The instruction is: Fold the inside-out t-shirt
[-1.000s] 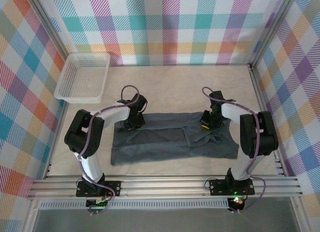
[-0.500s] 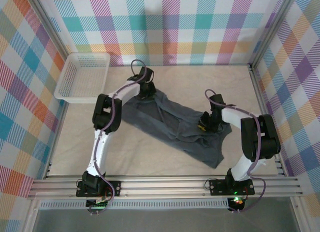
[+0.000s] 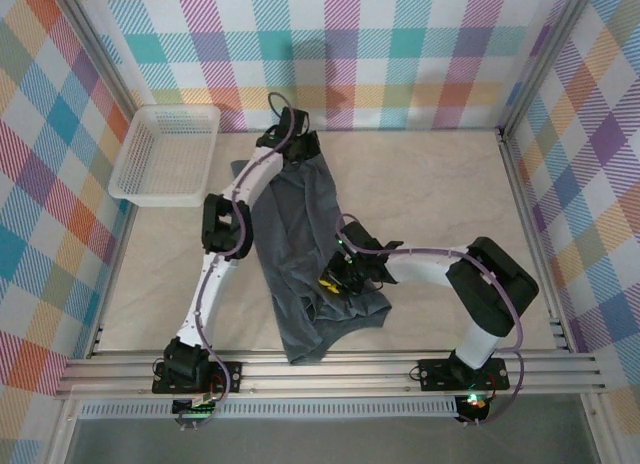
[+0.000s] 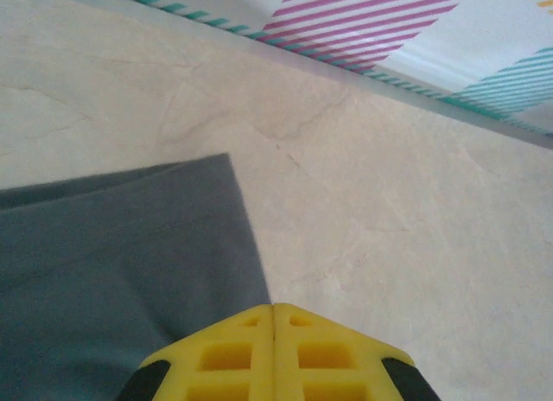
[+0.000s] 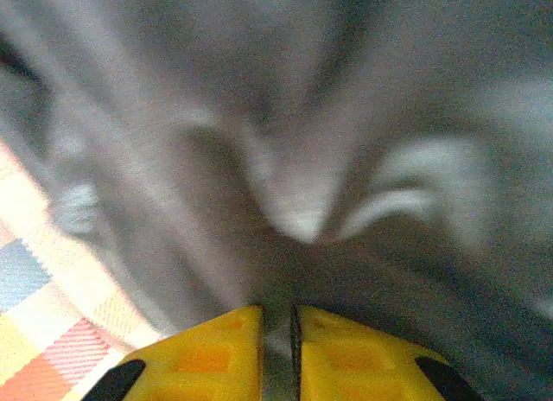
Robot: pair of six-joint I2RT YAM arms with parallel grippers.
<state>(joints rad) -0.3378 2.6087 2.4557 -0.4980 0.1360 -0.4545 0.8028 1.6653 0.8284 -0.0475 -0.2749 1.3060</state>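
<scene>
The inside-out t-shirt (image 3: 295, 234) is a dark slate-grey strip running from the back of the table toward the front edge, bunched at its near end. My left gripper (image 3: 298, 149) sits at the shirt's far end. In the left wrist view its yellow fingers (image 4: 274, 308) are pressed together where the flat cloth (image 4: 112, 245) runs under their tips. My right gripper (image 3: 333, 281) rests on the crumpled middle of the shirt. Its fingers (image 5: 276, 310) stand a narrow slit apart with grey fabric (image 5: 346, 116) in the slit and folds fanning out from it.
A white mesh basket (image 3: 130, 154) stands at the back left. Bare beige table (image 3: 440, 184) lies to the right of the shirt. Plaid walls (image 3: 400, 44) close in the back and both sides, and a metal rail (image 3: 330, 369) runs along the front edge.
The left gripper swung to the back of the table, dragging the shirt from a flat sideways spread into a front-to-back strip. The right gripper moved left and forward with the cloth, and its jaws eased slightly apart.
</scene>
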